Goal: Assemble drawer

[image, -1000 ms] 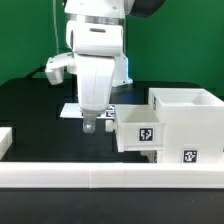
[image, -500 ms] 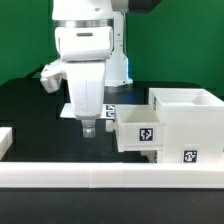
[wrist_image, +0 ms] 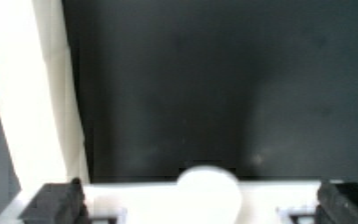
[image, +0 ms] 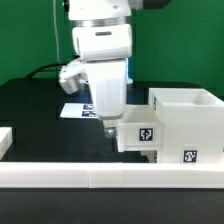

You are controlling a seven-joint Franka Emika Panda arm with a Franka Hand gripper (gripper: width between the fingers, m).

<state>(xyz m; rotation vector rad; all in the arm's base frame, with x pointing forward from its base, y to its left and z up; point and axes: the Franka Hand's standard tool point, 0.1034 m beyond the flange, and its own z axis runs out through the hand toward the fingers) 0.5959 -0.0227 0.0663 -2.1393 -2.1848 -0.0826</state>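
Observation:
The white drawer housing (image: pixel 186 104) stands at the exterior view's right. A smaller tagged tray (image: pixel 142 135) sits against its left side. My gripper (image: pixel 108 128) hangs at the tray's left end, fingertips down at its edge. In the wrist view the gripper (wrist_image: pixel 201 203) is open. Its dark fingers (wrist_image: pixel 55 201) stand wide apart on either side of the tray's round white knob (wrist_image: pixel 208 186). The fingers do not touch the knob. The white tray front (wrist_image: pixel 140 197) fills the space between them.
The long white rail (image: pixel 100 176) borders the table's front and also shows in the wrist view (wrist_image: pixel 25 90). The marker board (image: pixel 74 109) lies behind the arm. A small white part (image: pixel 5 139) sits at the exterior view's left edge. The black table (image: pixel 40 120) lies to the left.
The arm has swung toward the exterior view's right and the gripper has come up against the tray's left end. The tray and housing have not moved.

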